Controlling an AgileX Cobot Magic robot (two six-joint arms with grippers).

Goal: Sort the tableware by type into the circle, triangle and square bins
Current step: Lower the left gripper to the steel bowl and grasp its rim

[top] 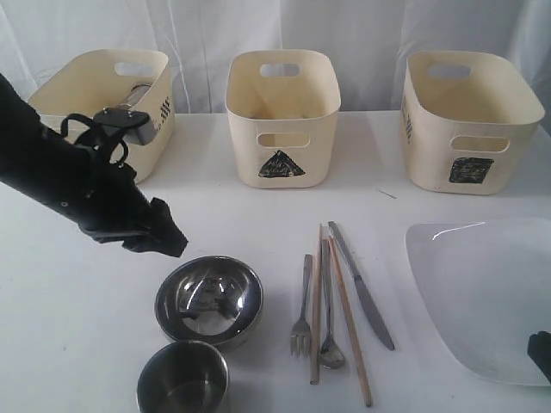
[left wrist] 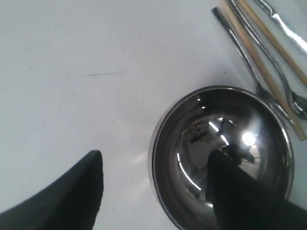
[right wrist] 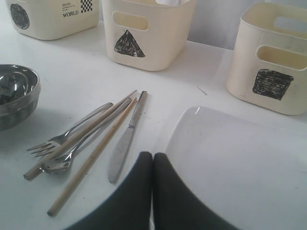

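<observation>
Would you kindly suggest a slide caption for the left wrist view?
Open left gripper poised over the steel bowl at its rim, with chopsticks lying beside it on the white table.

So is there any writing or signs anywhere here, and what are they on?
"WORLD": on the circle tub, by a checkered patch; the smaller print above is too blurred to read.
Scribbled black circle: same tub.
Scribbled black triangle: the triangle tub.
Scribbled black square: the square tub.
</observation>
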